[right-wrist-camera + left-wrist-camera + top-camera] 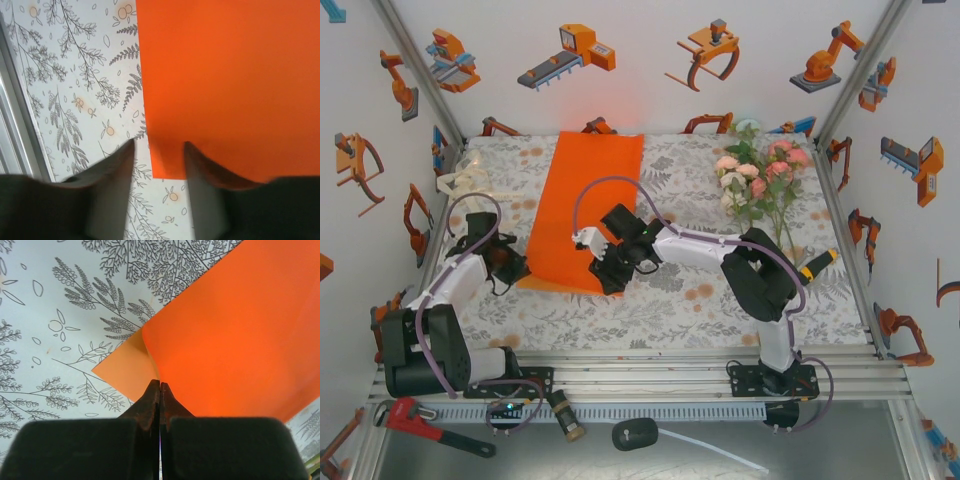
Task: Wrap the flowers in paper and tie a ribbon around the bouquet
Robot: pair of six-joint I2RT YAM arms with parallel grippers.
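- Orange paper [585, 200] is seen in the top view lying on the tabletop [670, 300], left of centre. The flowers [760, 175] lie well apart at the far right. The ribbon [460, 182] is bunched near the far left edge.
- Same view: the left tool [510, 262] is set at the paper's near left corner, and the right tool [608, 265] at its near right corner. The right arm is stretched between paper and flowers, so the stems' route onto the sheet is judged blocked.
- Left wrist view: the left tool [160, 385] is pressed together, pinching the paper [230, 330] at a lifted, buckled corner. Risk noted: the thin sheet could be creased or torn by a hard tug, or the corner could slip from the pinch.
- Right wrist view: the right tool [159, 150] is spread over the corner of the paper [230, 75], with nothing gripped. With that side unheld, the sheet could be dragged askew by a pull from the left.
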